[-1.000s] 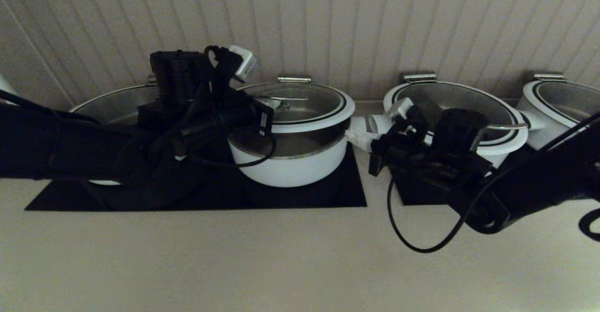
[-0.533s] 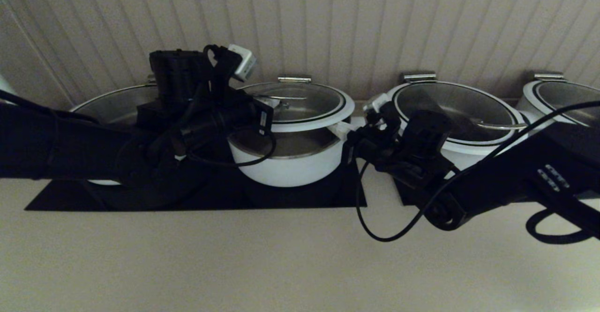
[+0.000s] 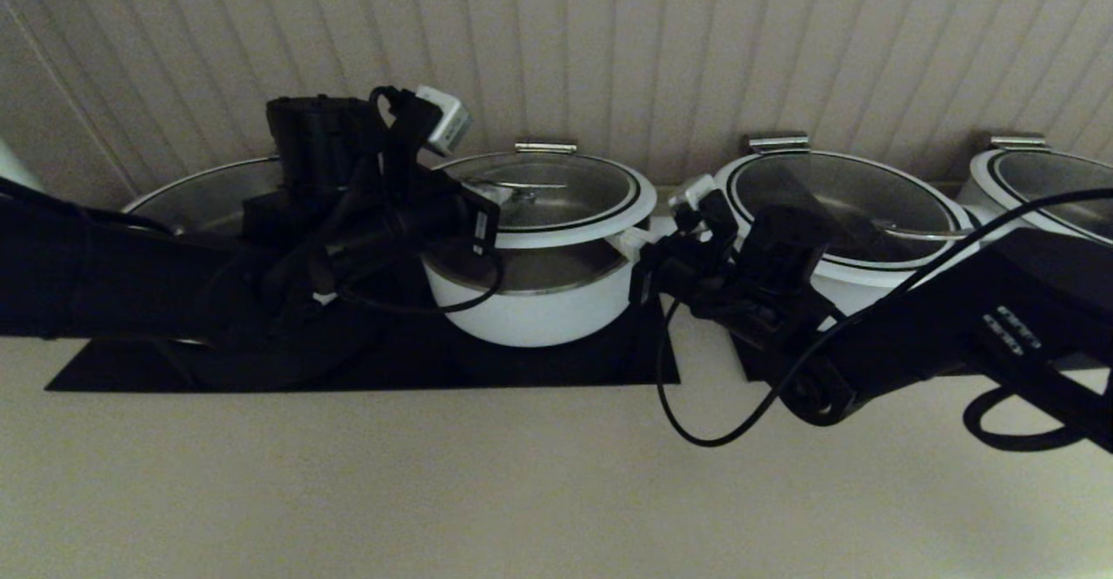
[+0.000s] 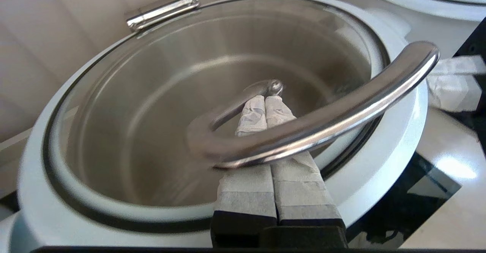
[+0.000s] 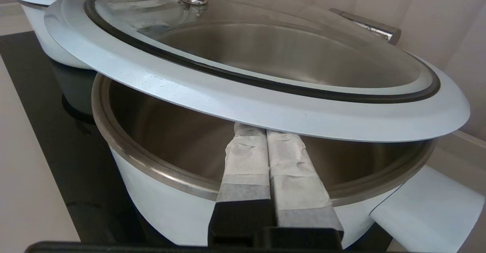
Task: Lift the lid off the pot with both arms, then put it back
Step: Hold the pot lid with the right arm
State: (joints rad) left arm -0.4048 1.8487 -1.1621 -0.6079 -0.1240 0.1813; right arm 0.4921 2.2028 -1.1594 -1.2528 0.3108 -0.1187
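The lid (image 3: 556,188), glass with a broad white rim, hangs tilted above the deep white pot (image 3: 539,309), with a gap showing the pot's steel inside. My left gripper (image 4: 264,100) is shut, its fingers hooked under the lid's steel bar handle (image 4: 341,105). My right gripper (image 5: 265,129) is shut, with its tips tucked under the lid's white rim (image 5: 265,108) on the pot's right side, over the pot's steel edge (image 5: 159,169). In the head view the right gripper (image 3: 639,244) sits at the lid's right edge.
Wider white pots with lids stand left (image 3: 209,196), right (image 3: 852,196) and far right (image 3: 1043,183). The pots sit on black mats (image 3: 539,362) against a ribbed wall. A pale counter (image 3: 522,492) lies in front. The right arm's cable loops over it.
My right arm has swung left from in front of the right-hand pot to the lid's right edge, fingers under the rim. The left arm and the lid have barely moved.
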